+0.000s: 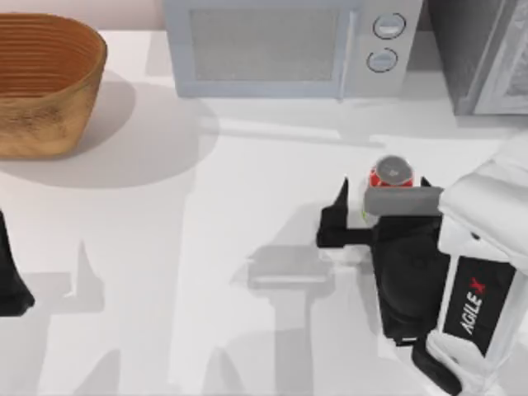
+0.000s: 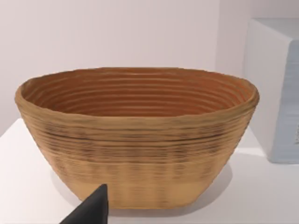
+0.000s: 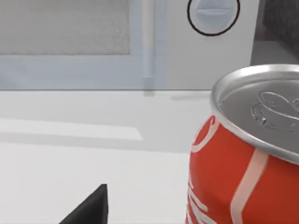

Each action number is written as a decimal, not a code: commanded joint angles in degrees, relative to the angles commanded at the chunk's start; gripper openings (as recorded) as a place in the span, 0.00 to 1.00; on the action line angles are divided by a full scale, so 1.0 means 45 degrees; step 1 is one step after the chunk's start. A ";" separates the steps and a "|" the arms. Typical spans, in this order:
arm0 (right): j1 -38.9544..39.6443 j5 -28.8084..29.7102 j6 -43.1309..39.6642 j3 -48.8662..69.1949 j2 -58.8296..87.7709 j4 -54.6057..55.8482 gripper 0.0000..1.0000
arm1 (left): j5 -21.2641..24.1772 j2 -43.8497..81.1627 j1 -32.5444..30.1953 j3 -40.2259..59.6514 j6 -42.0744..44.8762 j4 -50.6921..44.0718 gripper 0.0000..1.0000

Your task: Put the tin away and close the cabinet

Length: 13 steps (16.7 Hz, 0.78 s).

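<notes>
Five items on a white table [image 1: 206,247], listed from the left edge to the right.

1. Left gripper [image 1: 10,285]: black, at the table's 8 o'clock edge, well apart from everything else. Whether it is spread or pressed together cannot be told. Its wrist camera faces the basket.

2. Basket [image 1: 41,82]: woven, tan, oval, ribbed inside, at the 10 o'clock corner. It stands upright on the table.

3. Microwave [image 1: 280,45]: light grey, at 12 o'clock along the far edge, with a mesh window and two round knobs [image 1: 385,41] on its right side.

4. Tin [image 1: 392,175]: red label, silver top with a pull tab, upright on the table at about 3 o'clock from the table's centre and at 5 o'clock from the microwave. The right gripper [image 1: 375,198] is around it, spread and not pinching. One black finger [image 1: 338,206] stands at the tin's 9 o'clock with a strip of bare table between them. The other finger's tip shows just right of the tin, above the gripper's grey bar.

5. Cabinet [image 1: 470,49]: dark speckled grey, with a pale framed door panel [image 1: 511,74], at the 2 o'clock corner just beside the microwave. It lies at 1 o'clock from the tin.
</notes>
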 joint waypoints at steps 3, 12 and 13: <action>-0.0427 -0.0422 -0.0076 0.0595 0.0168 -0.0373 1.00 | 0.0000 0.0000 0.0000 0.0000 0.0000 0.0000 1.00; -0.0430 -0.0425 -0.0076 0.0599 0.0169 -0.0376 0.55 | 0.0000 0.0000 0.0000 0.0000 0.0000 0.0000 1.00; -0.0430 -0.0425 -0.0076 0.0599 0.0169 -0.0376 0.47 | 0.0000 0.0000 0.0000 0.0000 0.0000 0.0000 1.00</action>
